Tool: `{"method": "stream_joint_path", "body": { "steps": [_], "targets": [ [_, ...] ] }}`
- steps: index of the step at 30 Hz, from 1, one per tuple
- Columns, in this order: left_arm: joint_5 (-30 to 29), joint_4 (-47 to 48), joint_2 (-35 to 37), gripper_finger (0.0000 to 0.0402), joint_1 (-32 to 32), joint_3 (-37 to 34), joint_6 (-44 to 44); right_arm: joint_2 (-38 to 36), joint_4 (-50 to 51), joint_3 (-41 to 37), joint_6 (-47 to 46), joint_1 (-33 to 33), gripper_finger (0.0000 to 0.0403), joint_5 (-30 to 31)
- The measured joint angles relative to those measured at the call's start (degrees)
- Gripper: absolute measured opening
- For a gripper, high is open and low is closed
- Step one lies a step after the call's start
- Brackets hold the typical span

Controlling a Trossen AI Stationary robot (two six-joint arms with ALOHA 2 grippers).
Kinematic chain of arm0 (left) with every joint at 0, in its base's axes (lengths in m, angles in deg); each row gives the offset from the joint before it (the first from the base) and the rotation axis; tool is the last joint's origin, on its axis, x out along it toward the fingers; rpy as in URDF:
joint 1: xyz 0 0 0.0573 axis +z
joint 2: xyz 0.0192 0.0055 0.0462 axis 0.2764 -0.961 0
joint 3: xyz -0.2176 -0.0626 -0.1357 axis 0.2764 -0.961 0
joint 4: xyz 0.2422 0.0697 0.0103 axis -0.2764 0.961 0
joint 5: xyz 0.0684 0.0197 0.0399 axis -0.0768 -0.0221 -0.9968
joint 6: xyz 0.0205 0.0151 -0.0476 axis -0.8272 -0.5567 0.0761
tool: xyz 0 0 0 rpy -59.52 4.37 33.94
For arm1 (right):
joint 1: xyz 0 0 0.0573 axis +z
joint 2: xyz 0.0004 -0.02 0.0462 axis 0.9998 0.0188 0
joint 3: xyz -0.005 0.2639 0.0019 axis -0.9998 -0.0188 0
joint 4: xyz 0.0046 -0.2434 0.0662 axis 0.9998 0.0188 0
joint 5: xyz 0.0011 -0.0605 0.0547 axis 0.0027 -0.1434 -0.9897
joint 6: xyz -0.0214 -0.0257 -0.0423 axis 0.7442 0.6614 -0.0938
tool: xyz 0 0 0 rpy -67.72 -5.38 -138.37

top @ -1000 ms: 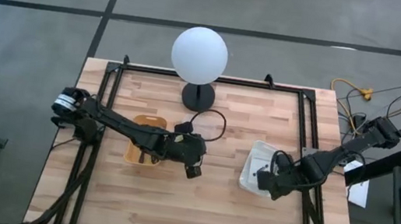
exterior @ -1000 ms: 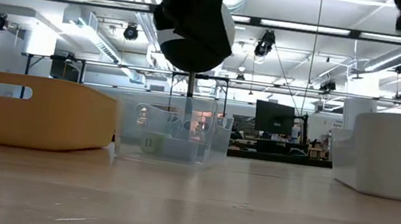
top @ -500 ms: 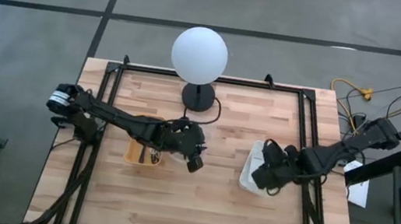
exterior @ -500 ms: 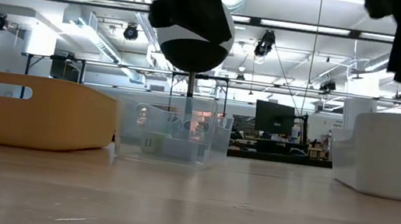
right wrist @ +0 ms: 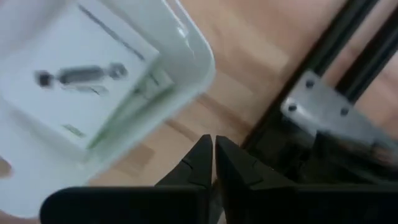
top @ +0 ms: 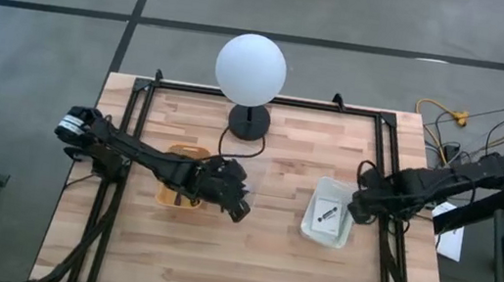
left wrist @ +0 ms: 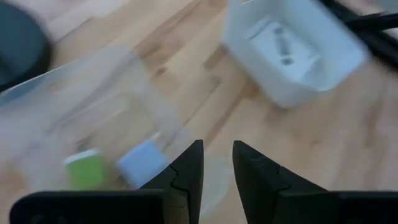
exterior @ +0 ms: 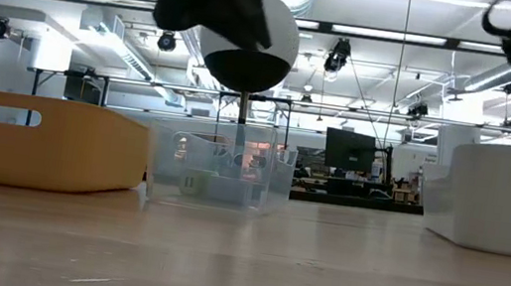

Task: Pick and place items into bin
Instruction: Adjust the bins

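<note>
A clear bin (left wrist: 93, 81) holds a green cube (left wrist: 86, 169) and a grey cube (left wrist: 143, 162) on its floor. My left gripper (left wrist: 217, 146) hangs above this bin's edge (top: 240, 209), slightly open, with nothing between its fingers. A white bin (top: 308, 218) holds a flat white printed packet (top: 329, 213) lying on its bottom. My right gripper (right wrist: 213, 140) is shut and has nothing in it. It stands just off the white bin's right side (top: 356, 207), over the table's black frame.
A yellow bin (top: 170, 194) stands left of the clear bin, under my left arm. The white globe lamp (top: 251, 67) on its black base stands at the far middle, my left arm's cable curling beside it. Black frame rails (top: 384, 150) run along both sides of the table. Bare wood lies toward the near edge.
My right gripper has drawn back from over the white bin toward the table's right edge and risen; the packet stays in the bin. My left gripper has shifted a little toward the table's left, staying above the clear bin.
</note>
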Motion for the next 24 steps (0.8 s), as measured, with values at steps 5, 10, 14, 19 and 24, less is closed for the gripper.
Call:
{"method": "stream_joint_path", "body": {
  "steps": [5,10,14,19,24],
  "targets": [
    [-1.28,7.54,0.00,0.0070,0.48,-0.01,1.93,-3.48,-3.43,-8.34,-1.46,-0.29,0.0009,-4.29],
    [-0.52,10.24,-0.42,0.0070,1.03,-0.22,-0.38,-0.68,-7.28,-6.99,0.99,-0.66,0.0008,-0.84],
    [-0.46,10.10,-0.42,0.0070,1.46,-0.22,-0.41,3.16,-9.75,-7.05,5.39,-3.08,0.0009,-2.99],
    [-0.43,9.99,-0.42,0.0070,1.51,-0.09,-0.38,10.32,-10.13,-7.44,13.64,-3.39,0.0009,-5.86],
    [-0.37,10.01,-0.42,0.0070,1.50,-0.09,-0.37,16.77,-11.52,-7.11,19.92,-3.89,0.0009,-5.86]
  ]
}}
